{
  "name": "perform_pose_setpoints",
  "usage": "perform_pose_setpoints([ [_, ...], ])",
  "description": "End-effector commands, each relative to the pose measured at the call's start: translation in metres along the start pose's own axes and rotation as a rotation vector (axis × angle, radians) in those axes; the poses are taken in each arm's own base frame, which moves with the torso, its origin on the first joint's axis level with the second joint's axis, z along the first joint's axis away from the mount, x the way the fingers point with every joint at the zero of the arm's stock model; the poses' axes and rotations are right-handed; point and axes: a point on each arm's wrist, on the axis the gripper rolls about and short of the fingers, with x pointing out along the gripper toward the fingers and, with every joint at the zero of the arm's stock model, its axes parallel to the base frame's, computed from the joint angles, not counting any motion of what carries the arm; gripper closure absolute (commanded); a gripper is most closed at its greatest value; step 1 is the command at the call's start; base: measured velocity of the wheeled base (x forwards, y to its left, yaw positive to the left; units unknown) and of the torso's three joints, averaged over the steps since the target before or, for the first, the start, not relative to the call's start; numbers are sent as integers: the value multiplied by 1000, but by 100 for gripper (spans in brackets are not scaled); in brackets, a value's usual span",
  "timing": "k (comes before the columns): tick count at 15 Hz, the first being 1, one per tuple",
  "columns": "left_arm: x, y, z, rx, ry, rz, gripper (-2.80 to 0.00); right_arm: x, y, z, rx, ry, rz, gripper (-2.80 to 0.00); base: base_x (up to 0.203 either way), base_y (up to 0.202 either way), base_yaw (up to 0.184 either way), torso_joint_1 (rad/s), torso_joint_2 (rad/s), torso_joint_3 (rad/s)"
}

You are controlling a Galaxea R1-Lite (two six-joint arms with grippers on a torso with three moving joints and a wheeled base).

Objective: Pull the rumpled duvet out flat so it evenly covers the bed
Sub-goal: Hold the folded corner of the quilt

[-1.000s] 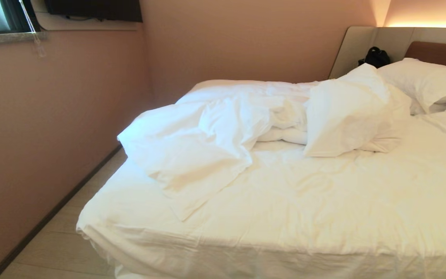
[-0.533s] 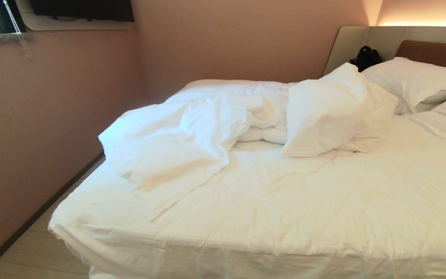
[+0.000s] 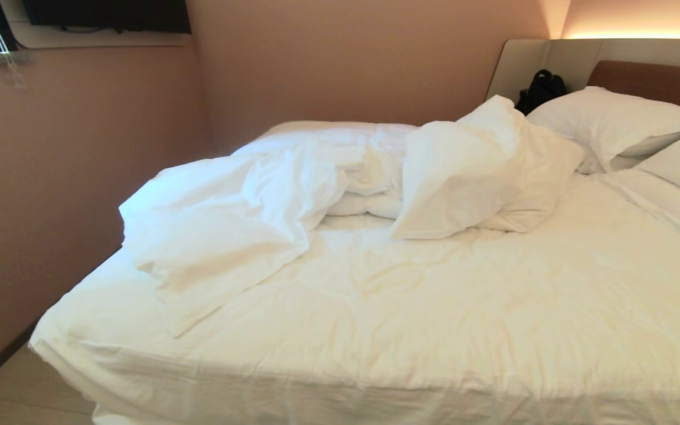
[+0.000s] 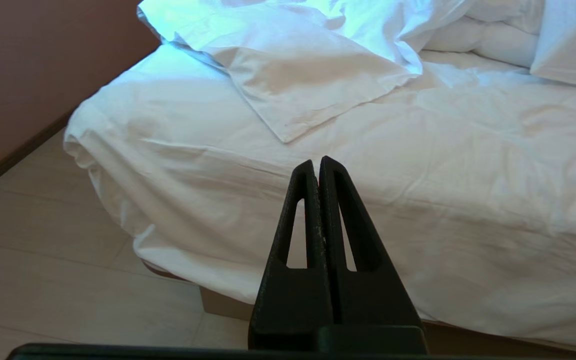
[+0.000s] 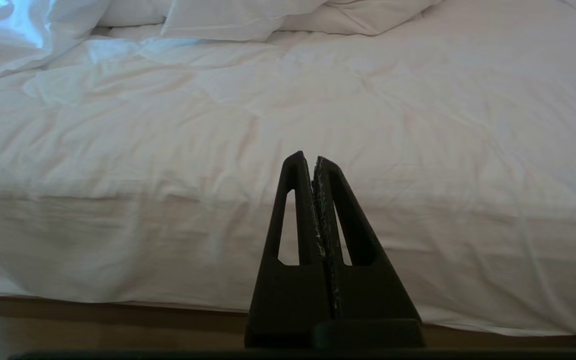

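Our left tool (image 4: 317, 165) is clenched, its two black fingers pressed together with nothing between them, and it hangs in the air short of the near left corner of the bed (image 4: 218, 302). Our right tool (image 5: 308, 160) is clenched on nothing as well, pointing at the near side of the bed further right, clear of the fabric. Neither tool touches anything, and neither shows in the head view.

Ahead of both tools the bottom sheet lies wrinkled over the near part of the bed and hangs down its near side, stopping just above the brown base plinth (image 5: 93, 315). Toward the far left the duvet is bunched into a thick heap, with one corner flap (image 3: 210, 295) folded back toward us on top of the sheet. A second rumpled mound (image 3: 470, 171) stands in the middle of the far half. Two pillows (image 3: 605, 121) lie at the far right against the padded headboard (image 3: 647, 79), and a black bag (image 3: 538, 91) sits behind them.

A strip of pale floor (image 4: 43, 260) runs between the bed's left edge and the pink wall (image 3: 68, 159).
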Motion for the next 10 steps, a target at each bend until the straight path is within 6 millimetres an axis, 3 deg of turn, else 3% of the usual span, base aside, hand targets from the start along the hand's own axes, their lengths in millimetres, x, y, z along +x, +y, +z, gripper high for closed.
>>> perform_pose_setpoints([
  [1, 0, 0, 0, -1, 0, 0, 0, 0, 0, 0, 0, 1, 1, 0, 0, -195, 0, 6, 3, 2],
  [10, 0, 0, 0, -2, 1, 0, 0, 0, 0, 0, 0, 1, 1, 0, 0, -193, 0, 1, 3, 1],
])
